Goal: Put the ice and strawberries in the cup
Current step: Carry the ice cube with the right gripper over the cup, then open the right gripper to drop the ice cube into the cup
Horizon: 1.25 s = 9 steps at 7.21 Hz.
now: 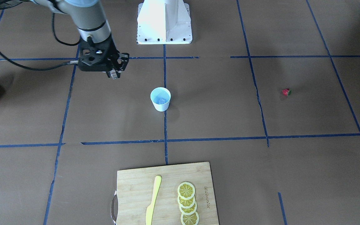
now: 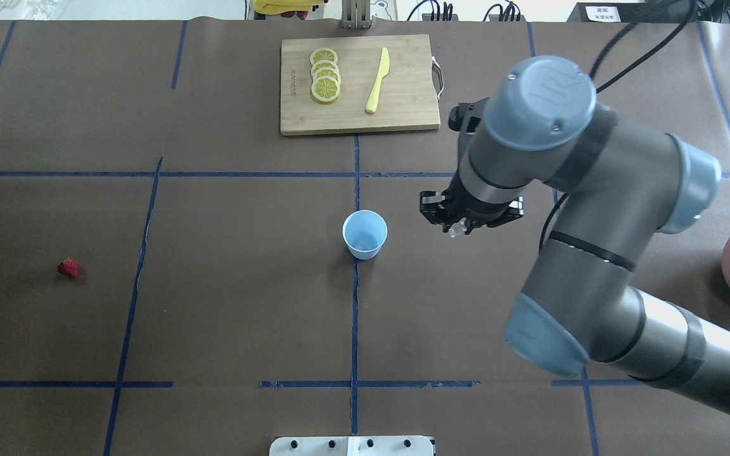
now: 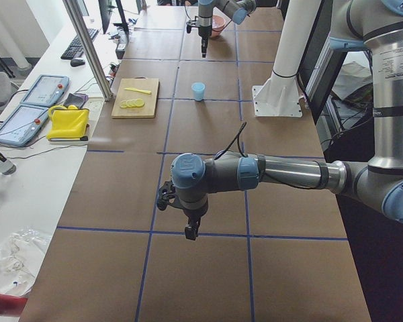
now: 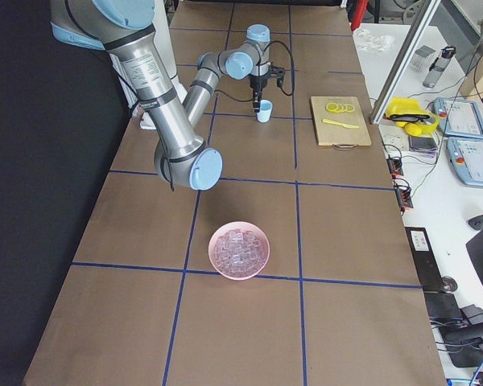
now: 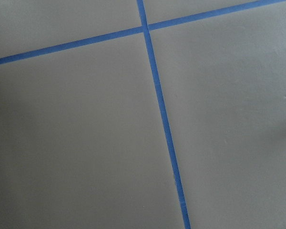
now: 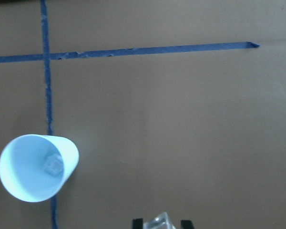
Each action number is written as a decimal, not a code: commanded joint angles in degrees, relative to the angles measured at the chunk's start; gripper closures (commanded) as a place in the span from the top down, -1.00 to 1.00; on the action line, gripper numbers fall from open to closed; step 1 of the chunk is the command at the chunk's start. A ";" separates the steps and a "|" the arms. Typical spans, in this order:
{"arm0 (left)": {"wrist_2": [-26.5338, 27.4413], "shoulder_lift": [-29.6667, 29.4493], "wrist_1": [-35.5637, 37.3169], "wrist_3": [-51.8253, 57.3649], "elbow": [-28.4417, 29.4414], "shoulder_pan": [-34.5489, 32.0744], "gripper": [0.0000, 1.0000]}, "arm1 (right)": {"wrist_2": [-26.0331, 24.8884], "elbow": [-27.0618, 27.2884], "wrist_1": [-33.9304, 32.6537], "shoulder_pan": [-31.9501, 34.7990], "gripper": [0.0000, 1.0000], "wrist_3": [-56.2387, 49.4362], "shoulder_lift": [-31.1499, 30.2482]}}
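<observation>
The pale blue cup (image 1: 160,99) stands upright at the table's middle, with one ice cube (image 6: 52,163) inside it. My right gripper (image 2: 457,229) is shut on a clear ice cube (image 6: 161,222) and hangs above the table a little to the right of the cup (image 2: 364,234), not over its mouth. The red strawberry (image 2: 68,268) lies alone far to the left. My left gripper (image 3: 190,233) shows only in the exterior left view, low over bare table far from the cup; I cannot tell if it is open or shut.
A pinkish bowl (image 2: 729,253) full of ice cubes sits at the right edge. A wooden cutting board (image 2: 403,114) at the far side carries lemon slices (image 2: 326,83) and a yellow knife (image 2: 377,81). The robot's white base (image 1: 164,22) is on the near side of the cup.
</observation>
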 commanded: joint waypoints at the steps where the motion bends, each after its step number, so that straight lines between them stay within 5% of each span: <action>1: 0.00 0.00 0.07 0.00 0.07 0.07 1.00 | -3.99 -10.57 0.37 -3.57 -1.00 5.12 10.07; 3: 0.00 0.00 0.07 0.00 0.07 0.07 1.00 | -6.36 -18.84 8.17 -4.72 -1.00 7.50 12.56; 6: 0.00 0.00 0.07 0.00 0.07 -0.02 1.00 | -7.33 -19.58 8.11 -5.60 -1.00 7.50 12.57; 7: 0.00 0.00 0.07 0.00 0.07 0.07 1.00 | -7.60 -19.58 8.11 -5.78 -0.71 7.50 12.57; 8: 0.00 0.00 0.07 0.00 0.07 0.07 1.00 | -10.39 -19.58 8.11 -7.17 0.57 7.42 12.39; 9: 0.00 0.00 0.07 0.00 0.16 0.07 1.00 | -11.63 -19.67 8.11 -7.62 0.85 7.24 12.48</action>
